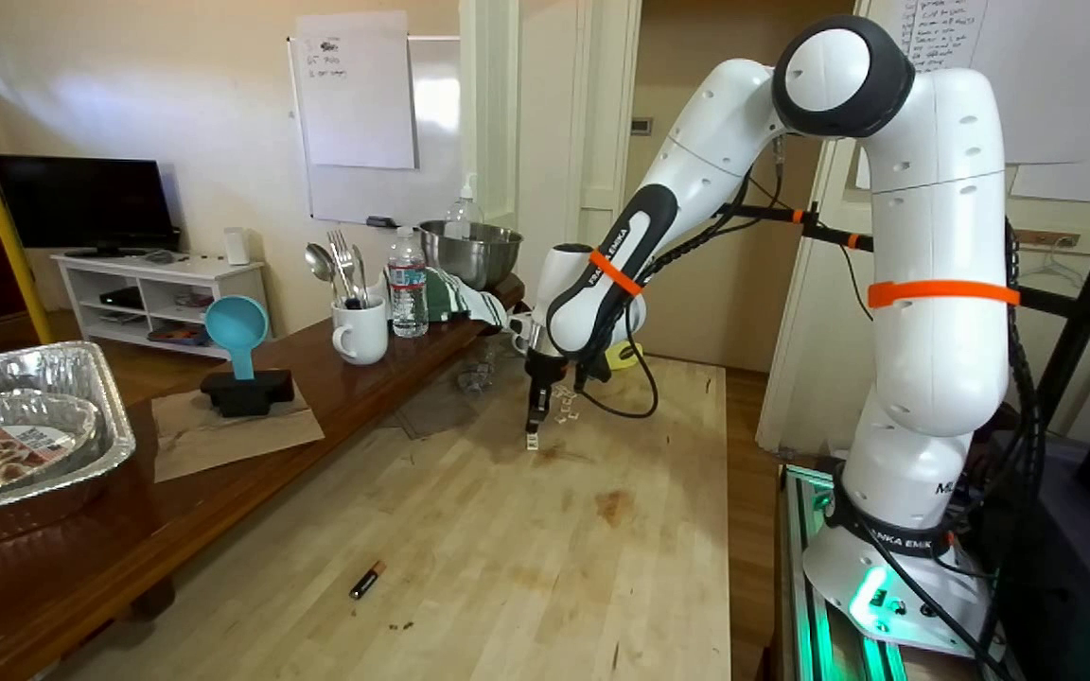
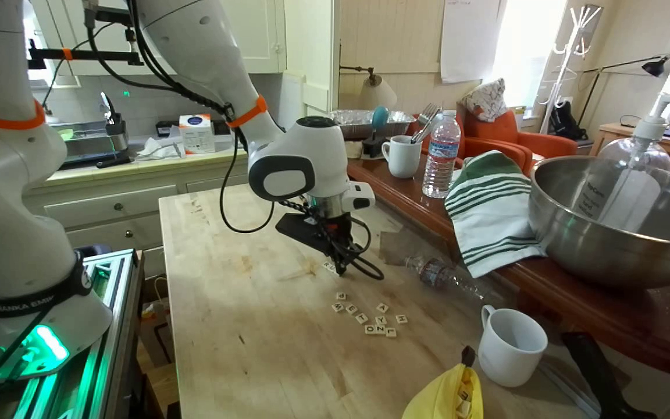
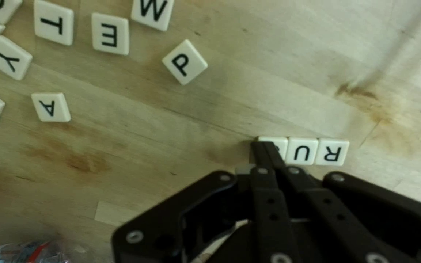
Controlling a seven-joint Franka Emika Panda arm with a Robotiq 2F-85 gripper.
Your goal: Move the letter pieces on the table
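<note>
White letter tiles lie on the light wooden table (image 1: 526, 586). In the wrist view, a tile with R (image 3: 332, 152) and a tile with U (image 3: 301, 151) touch in a straight row. A third tile (image 3: 283, 147) joins the row, its letter mostly hidden behind my fingertips. My gripper (image 3: 263, 144) is shut, its tips together over or against that tile; I cannot tell whether they touch it. In the wrist view, loose tiles lie apart, such as P (image 3: 185, 63), E (image 3: 110, 33) and A (image 3: 51, 107). In an exterior view, loose tiles such as H (image 2: 401, 319) lie in a scattered group.
A plastic bottle (image 2: 437, 273) lies on the table near the brown counter (image 1: 318, 407). A white mug (image 2: 512, 346) and a yellow pouch (image 2: 448, 393) stand beyond the tiles. A battery (image 1: 367, 580) lies on the table.
</note>
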